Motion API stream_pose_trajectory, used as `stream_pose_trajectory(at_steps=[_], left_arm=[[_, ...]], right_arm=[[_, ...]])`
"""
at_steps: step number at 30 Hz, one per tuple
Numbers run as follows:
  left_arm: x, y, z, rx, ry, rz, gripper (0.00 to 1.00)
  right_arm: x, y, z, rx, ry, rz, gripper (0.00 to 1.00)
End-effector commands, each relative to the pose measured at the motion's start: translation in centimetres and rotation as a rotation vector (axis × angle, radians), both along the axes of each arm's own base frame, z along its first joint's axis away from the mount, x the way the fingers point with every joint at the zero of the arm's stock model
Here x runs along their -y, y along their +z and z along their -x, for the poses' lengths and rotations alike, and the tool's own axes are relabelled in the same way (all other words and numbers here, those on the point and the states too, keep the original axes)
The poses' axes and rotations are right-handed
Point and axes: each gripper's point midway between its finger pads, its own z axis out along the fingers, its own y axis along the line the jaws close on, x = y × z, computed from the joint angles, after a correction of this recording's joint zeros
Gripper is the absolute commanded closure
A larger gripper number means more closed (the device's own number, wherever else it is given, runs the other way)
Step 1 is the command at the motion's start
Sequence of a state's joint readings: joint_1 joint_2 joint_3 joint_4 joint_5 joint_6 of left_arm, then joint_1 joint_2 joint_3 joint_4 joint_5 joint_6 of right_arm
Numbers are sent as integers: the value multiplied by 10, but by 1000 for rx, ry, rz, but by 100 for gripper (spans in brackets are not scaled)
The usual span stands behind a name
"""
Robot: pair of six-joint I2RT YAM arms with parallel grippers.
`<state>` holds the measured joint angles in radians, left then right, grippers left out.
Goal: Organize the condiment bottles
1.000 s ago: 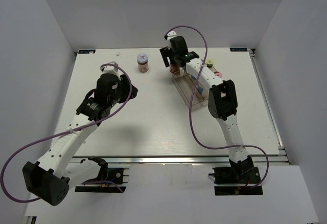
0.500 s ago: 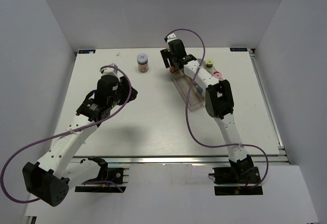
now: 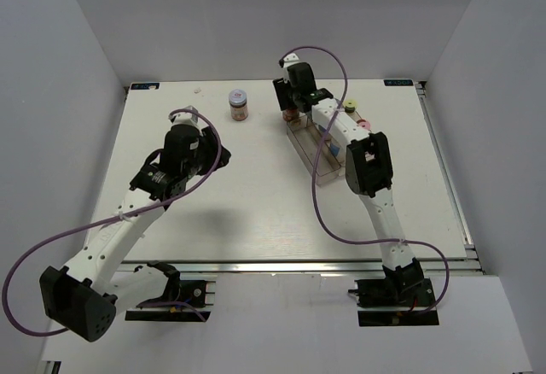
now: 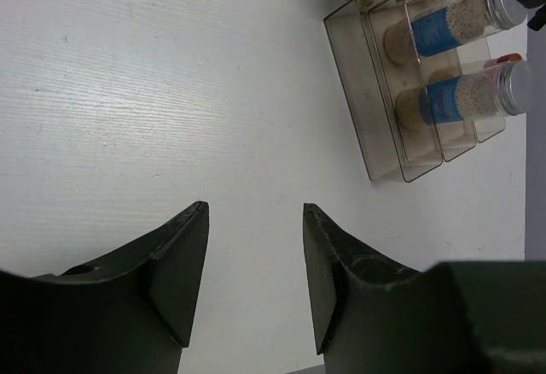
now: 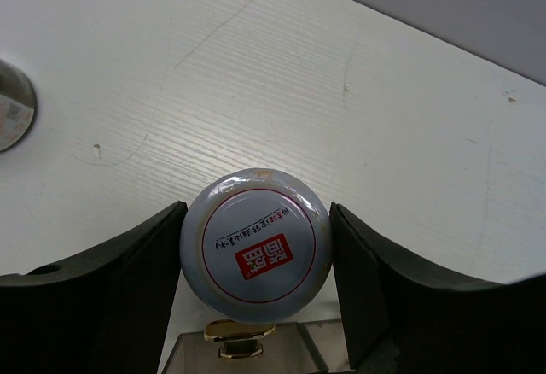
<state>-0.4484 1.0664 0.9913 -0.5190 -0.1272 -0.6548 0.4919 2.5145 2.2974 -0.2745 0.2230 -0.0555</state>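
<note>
Right wrist: right end effector (image 5: 256,220) tight on jar (image 5: 256,259) beside tray (image 5: 226,333); left end effector (image 4: 256,220) open.

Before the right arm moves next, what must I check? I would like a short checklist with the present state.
1. Right gripper holds jar, fingers against both its sides: ok.
2. Jar lifted: no.
3. Free compartment in tray: cannot tell.
4. Left gripper open, empty, away from tray: ok.
5. Other jar upright, apart from both arms: ok.
</note>
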Motion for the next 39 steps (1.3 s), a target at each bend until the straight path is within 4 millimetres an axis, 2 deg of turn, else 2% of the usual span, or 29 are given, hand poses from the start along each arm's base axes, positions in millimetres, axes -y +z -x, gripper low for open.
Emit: stream_pose_trajectory(at_steps=[1, 2, 4, 9, 11, 12, 15, 21, 28, 31, 32, 33, 34, 36, 37, 38, 39], left_arm=[[5, 8, -6, 26, -11, 17, 42], [6, 8, -7, 25, -13, 19, 42], [8, 8, -9, 26, -23, 15, 42], [13, 9, -13, 31, -37, 17, 42], [13, 8, -14, 29, -40, 18, 42], [14, 8, -14, 32, -40, 19, 42], [13, 8, -13, 30, -40, 21, 41], [11, 6, -9, 28, -36, 17, 41], [12, 4, -9, 29, -39, 26, 41], [10, 6, -8, 35, -35, 24, 41], [10, 5, -8, 36, -34, 23, 41], [9, 5, -7, 38, -34, 24, 41], [9, 3, -5, 36, -34, 25, 41], [9, 1, -5, 36, -34, 31, 41], [11, -1, -5, 33, -39, 35, 41], [11, -2, -5, 32, -41, 37, 41], [12, -2, -5, 32, -43, 41, 41]], right_arm=[[-14, 52, -2, 59, 106, -94, 91], [-16, 58, -2, 63, 118, -108, 97], [-18, 73, 1, 72, 155, -151, 100], [-22, 109, 5, 89, 230, -256, 100], [-21, 110, 8, 86, 256, -276, 100], [-24, 129, 10, 114, 272, -325, 100], [-25, 138, 18, 125, 325, -383, 100], [-30, 150, 32, 101, 406, -437, 100], [-31, 165, 39, 112, 434, -454, 100], [-22, 167, 40, 127, 418, -399, 100], [-16, 176, 45, 140, 417, -383, 100], [-11, 156, 49, 122, 426, -335, 100], [-3, 170, 56, 153, 428, -324, 100], [3, 167, 64, 170, 451, -287, 100], [8, 152, 70, 141, 447, -273, 100], [12, 159, 74, 155, 443, -265, 100], [16, 158, 76, 156, 439, -253, 100]])
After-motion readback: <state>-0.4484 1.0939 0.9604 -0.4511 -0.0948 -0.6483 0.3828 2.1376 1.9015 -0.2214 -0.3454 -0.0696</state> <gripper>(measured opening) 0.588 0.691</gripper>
